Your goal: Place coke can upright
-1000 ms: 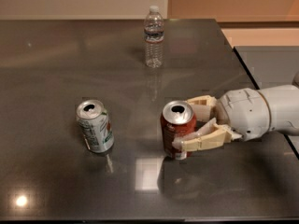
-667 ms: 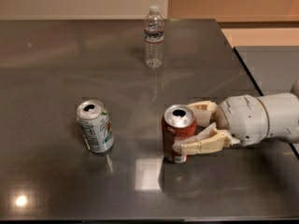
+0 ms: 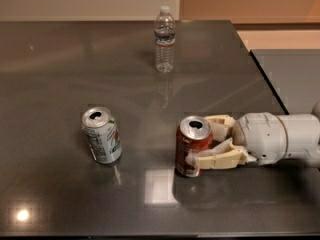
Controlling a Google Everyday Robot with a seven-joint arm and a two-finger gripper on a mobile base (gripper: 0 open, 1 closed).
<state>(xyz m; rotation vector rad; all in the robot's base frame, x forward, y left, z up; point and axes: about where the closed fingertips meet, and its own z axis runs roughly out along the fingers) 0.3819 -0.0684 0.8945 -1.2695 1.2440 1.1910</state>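
Observation:
The coke can, red with a silver top, stands upright on the dark table, right of centre near the front. My gripper reaches in from the right and is opening around the can. One cream finger lies behind the can and the other finger crosses its front side. The can's base looks to be resting on the table.
A silver-and-green soda can stands upright to the left of the coke can. A clear plastic water bottle stands at the back. The table's right edge runs close behind my white arm.
The gripper and the coke can have shifted slightly down toward the front of the table, and the arm has drawn a little to the right. The other can and the bottle have not moved.

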